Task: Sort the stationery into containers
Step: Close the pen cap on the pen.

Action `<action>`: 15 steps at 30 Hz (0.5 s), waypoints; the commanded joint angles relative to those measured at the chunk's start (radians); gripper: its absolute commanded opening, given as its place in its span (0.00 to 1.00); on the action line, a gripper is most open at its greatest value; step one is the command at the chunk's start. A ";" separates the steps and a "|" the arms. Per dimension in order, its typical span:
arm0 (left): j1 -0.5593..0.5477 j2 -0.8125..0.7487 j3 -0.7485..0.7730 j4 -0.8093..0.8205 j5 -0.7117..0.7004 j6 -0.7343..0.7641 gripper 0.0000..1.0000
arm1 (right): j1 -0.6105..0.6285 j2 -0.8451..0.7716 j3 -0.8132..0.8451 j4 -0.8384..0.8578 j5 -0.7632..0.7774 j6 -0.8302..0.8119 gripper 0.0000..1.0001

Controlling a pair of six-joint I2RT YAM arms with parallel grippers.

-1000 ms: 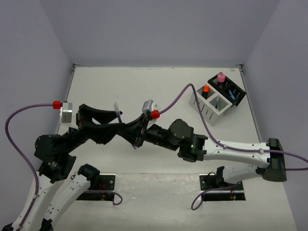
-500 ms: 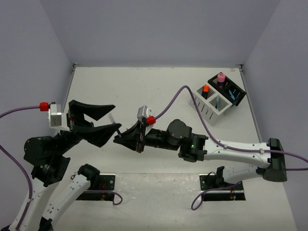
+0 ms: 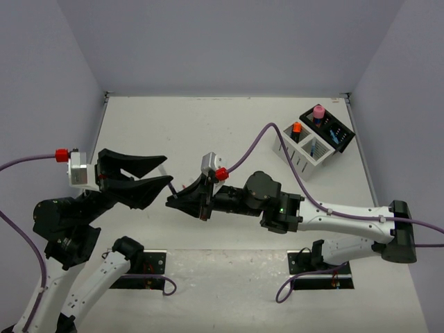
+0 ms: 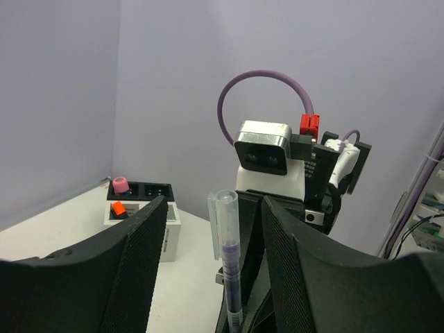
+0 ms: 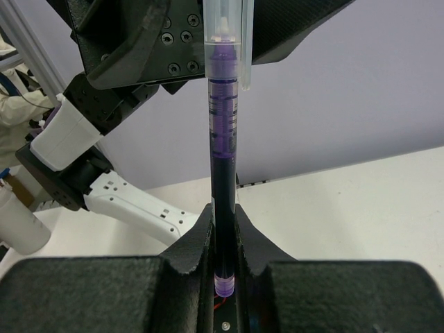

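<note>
My right gripper (image 5: 223,216) is shut on the lower end of a dark purple pen (image 5: 223,139) with a clear cap, held above the table left of centre. My left gripper (image 4: 214,208) is open, its fingers (image 4: 139,250) standing either side of the pen's capped end (image 4: 227,263) without touching it. In the top view the left gripper (image 3: 166,170) faces the right gripper (image 3: 169,202). The white box (image 3: 305,156) holds an orange-capped highlighter (image 3: 296,127). The black box (image 3: 329,129) holds the pink cylinder (image 3: 318,111) and blue pens.
Both boxes stand together at the table's far right corner, and show in the left wrist view (image 4: 170,232). Purple cables loop over both arms. Grey walls close the table on three sides.
My left gripper has stayed open and moved up a little. The right gripper keeps the pen and has hardly moved.
</note>
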 commanded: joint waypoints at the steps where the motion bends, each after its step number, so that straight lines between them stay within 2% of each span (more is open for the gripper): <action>1: 0.000 -0.005 0.024 0.042 0.016 -0.002 0.56 | 0.003 -0.027 0.021 -0.008 -0.028 -0.029 0.00; 5: 0.000 0.015 0.057 0.009 0.007 0.006 0.43 | 0.003 -0.025 0.026 -0.021 -0.023 -0.041 0.00; 15: 0.000 0.024 0.055 0.006 0.005 -0.006 0.44 | 0.003 -0.014 0.035 -0.033 -0.018 -0.053 0.00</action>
